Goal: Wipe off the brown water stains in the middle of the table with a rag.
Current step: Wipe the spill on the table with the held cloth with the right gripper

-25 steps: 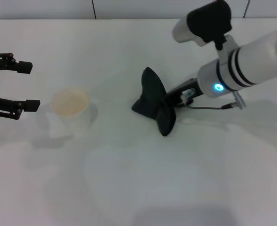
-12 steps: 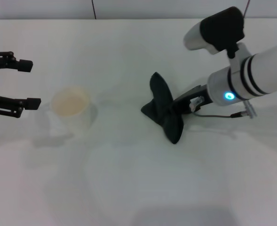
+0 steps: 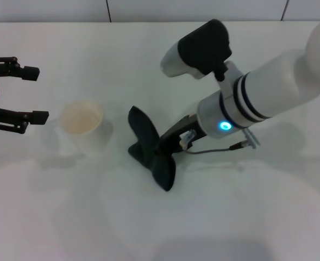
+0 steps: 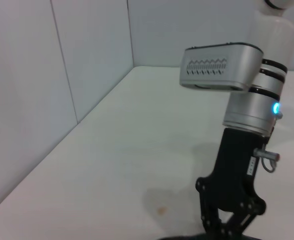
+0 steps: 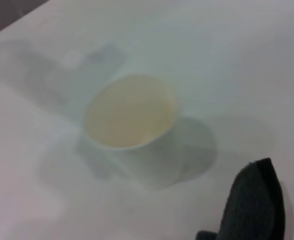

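Since dragged cupward, rag nearer cup.

Hidden/cut off, per view:
- My right gripper: fingertips buried in the rag, head view; contact not visible.
- My left gripper: wrist and arm cut by frame edge.
- Left wrist view: rag only a dark sliver at bottom edge; tiny brown speck on the table, too small to ID.
- Right wrist view: cup blurred; rag cut at edge.
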